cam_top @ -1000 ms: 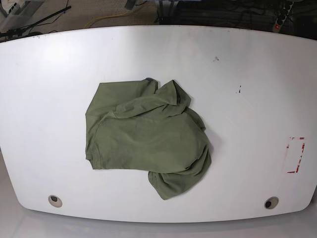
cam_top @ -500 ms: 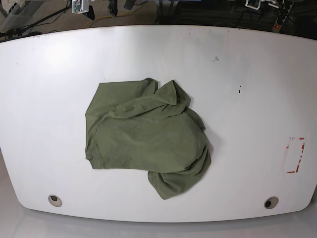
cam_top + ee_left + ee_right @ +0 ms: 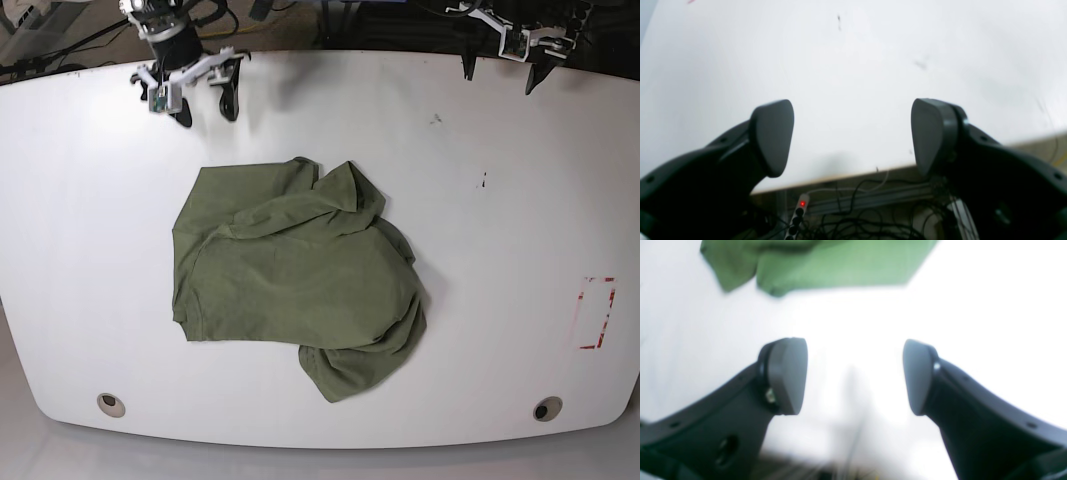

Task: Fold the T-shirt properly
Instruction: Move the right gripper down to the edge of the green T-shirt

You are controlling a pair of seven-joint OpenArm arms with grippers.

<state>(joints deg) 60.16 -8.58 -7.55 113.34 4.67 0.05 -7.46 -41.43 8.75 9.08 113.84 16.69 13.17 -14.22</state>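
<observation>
T-shirt lies crumpled mid-table, one bunched part hanging toward the near edge, the rest rumpled over itself; no fold begun, so it likely needs spreading flat first. White table around it bare apart from marks. Farther off, right gripper hangs above the far edge, jaws wide, nothing between them, near the shirt's far side, probably placed to reach it. Farthest, left gripper at the far rim, jaws wide and empty, well apart from the cloth.
</observation>
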